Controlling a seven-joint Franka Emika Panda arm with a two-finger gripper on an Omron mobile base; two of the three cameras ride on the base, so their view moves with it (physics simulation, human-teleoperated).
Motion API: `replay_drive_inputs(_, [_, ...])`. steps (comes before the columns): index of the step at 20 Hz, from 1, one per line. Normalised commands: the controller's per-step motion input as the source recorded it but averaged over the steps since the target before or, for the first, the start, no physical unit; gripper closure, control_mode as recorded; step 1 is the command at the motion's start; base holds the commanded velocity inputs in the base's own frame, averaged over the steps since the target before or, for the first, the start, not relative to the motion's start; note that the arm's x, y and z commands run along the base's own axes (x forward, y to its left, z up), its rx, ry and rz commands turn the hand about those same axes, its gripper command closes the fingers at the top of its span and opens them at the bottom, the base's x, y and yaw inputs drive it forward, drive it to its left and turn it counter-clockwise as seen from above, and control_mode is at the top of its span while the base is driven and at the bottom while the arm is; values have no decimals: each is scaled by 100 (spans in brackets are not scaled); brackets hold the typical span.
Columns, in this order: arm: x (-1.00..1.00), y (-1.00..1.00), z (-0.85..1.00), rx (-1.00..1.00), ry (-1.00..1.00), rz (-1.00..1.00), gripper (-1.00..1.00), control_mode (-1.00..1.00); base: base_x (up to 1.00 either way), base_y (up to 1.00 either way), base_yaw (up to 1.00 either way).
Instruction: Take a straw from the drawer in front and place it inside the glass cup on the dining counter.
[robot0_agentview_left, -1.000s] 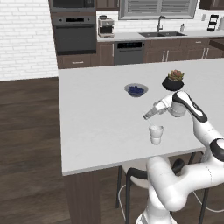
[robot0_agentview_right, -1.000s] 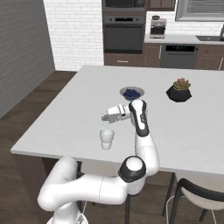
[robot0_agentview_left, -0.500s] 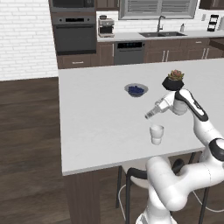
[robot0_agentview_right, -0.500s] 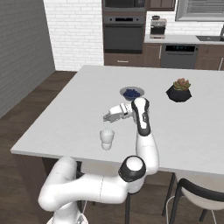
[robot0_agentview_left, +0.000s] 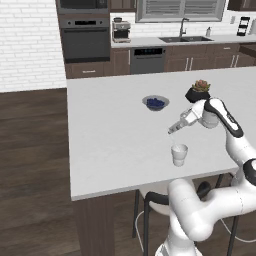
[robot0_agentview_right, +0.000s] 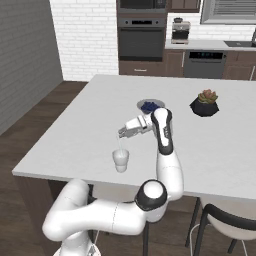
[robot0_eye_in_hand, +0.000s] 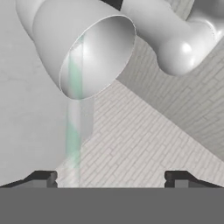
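Above the near part of the large white-topped dining worktop (robot0_agentview_left: 110, 130), the two-finger tool (robot0_agentview_left: 172, 131) of the white arm hangs just over the small translucent whitish glass cup (robot0_agentview_left: 179, 154). In the hand view its two dark fingertips (robot0_eye_in_hand: 43, 178) stand wide apart at the bottom corners, with only the straw between them, just inside the left one; the tool is open and grips nothing.

Directly below the tool, the thin pale whitish-green translucent straw (robot0_eye_in_hand: 73, 113) lies with its long axis steeply across the tool's own axis. Its far end sits inside the cup mouth (robot0_eye_in_hand: 97, 56); its near end rises towards the left fingertip and passes just beside it. In the right base view the straw (robot0_agentview_right: 120, 145) shows as a faint upright line from the tool (robot0_agentview_right: 121, 133) down into the cup (robot0_agentview_right: 120, 160).

Judged from this, the straw is already in the cup, and a clean withdrawal turns on moving the tool back along its own axis, away from the straw.

Limits of observation:
- Contact between the straw's near end and the left fingertip cannot be determined.
- The bottom of the cup and the straw's lower end are hard to make out through the translucent wall.
- The drawer is outside these views.

Farther across the worktop, well apart, stand a wide bowl with blue contents (robot0_agentview_left: 155, 102) and a black plant pot (robot0_agentview_left: 198, 93).
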Motion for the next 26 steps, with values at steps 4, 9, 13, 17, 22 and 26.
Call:
replay_drive_inputs(4, [-11, -13, 0, 8, -24, 3, -100, -100, 0, 0, 0])
replay_drive_inputs(9, [-11, -15, 0, 7, -25, 1, -100, -100, 0, 0, 0])
replay_drive_inputs(13, [0, -7, 0, 5, -24, 0, -100, -100, 0, 0, 0])
replay_drive_inputs(17, [-3, -4, 15, 5, -26, 0, -100, -100, 0, 0, 0])
replay_drive_inputs(22, [-64, -5, 45, 6, -26, -2, -100, -100, 0, 0, 0])
replay_drive_inputs(26, [-78, 0, 69, 1, -24, -8, -100, -100, 0, 0, 0])
